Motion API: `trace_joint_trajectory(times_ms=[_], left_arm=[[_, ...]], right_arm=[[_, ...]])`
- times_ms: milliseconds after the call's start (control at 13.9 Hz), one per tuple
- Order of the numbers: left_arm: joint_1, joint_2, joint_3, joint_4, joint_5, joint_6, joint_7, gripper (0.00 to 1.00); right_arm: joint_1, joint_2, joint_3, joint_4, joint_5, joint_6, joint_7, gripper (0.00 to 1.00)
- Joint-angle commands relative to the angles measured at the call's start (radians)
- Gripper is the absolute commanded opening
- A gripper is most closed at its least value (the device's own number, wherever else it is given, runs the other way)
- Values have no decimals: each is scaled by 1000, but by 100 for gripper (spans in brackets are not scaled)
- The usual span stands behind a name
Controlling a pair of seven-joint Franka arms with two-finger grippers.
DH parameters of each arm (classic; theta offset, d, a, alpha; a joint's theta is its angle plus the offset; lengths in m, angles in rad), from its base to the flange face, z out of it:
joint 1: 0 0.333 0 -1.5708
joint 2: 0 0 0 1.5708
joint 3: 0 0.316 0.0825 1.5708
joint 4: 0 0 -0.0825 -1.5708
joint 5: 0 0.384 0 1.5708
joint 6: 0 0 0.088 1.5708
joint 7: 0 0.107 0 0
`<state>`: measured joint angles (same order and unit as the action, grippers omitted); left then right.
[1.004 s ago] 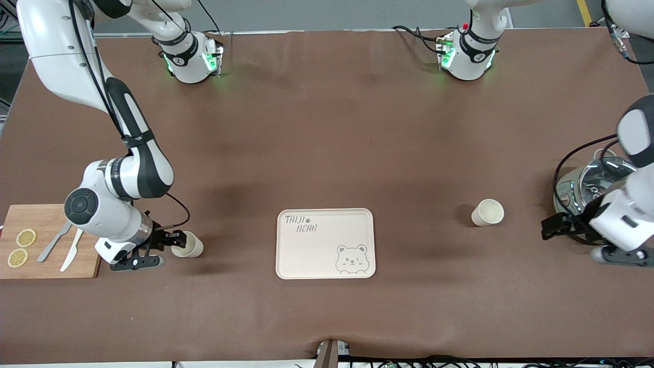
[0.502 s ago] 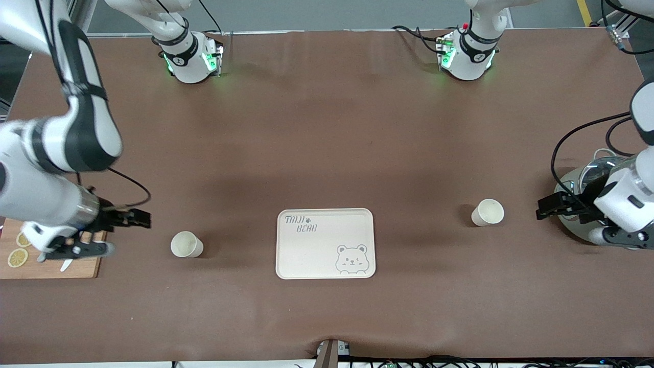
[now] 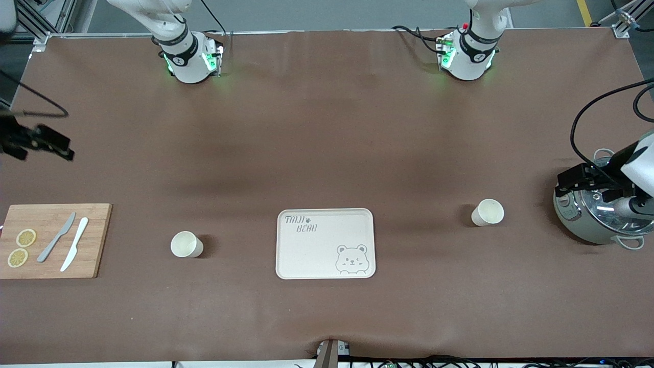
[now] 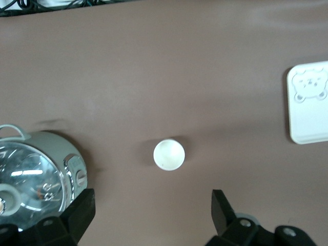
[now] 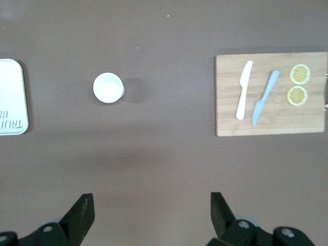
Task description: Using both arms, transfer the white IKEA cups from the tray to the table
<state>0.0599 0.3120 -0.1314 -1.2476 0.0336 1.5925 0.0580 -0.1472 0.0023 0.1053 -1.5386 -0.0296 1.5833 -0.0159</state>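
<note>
Two white IKEA cups stand upright on the brown table, one on each side of the bear-print tray (image 3: 325, 243). One cup (image 3: 186, 244) is toward the right arm's end and also shows in the right wrist view (image 5: 108, 87). The other cup (image 3: 488, 212) is toward the left arm's end and also shows in the left wrist view (image 4: 168, 155). My right gripper (image 3: 41, 145) is open and empty, high over the table's edge at its own end. My left gripper (image 3: 595, 189) is open and empty over the pot. Both wrist views show open jaws, the left gripper (image 4: 152, 212) and the right gripper (image 5: 152, 212).
A wooden cutting board (image 3: 51, 240) with two knives and two lemon slices lies at the right arm's end. A lidded metal pot (image 3: 598, 220) stands at the left arm's end. The tray holds nothing.
The right gripper, which was at the cup beside the cutting board, has let go, risen and drawn back toward its end. The left gripper has risen over the pot. Both cups stayed put.
</note>
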Motion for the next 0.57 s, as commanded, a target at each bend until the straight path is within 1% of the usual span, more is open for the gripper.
trace_joint_trajectory(times_ms=[0,72,287,430,502], left_arm=[[-266,-51,305,-30,-43,-46,45,100],[-278,-53,318,-30,-67,-54,57,100],[-278,-86,322,-36,-72,-103,127,100],[-279,-141,322,-105,-73,-100,140,100],[-281,-151,320,-122,-78,-89,140,100]], right_arm=[[-23,-111,14,-149,3,79,-6,100],[-22,-104,14,-126,3,80,5,100],[-23,-64,16,-86,5,89,4,100],[-15,-59,16,-78,3,87,4,100],[-15,-59,16,-78,3,87,5,100]])
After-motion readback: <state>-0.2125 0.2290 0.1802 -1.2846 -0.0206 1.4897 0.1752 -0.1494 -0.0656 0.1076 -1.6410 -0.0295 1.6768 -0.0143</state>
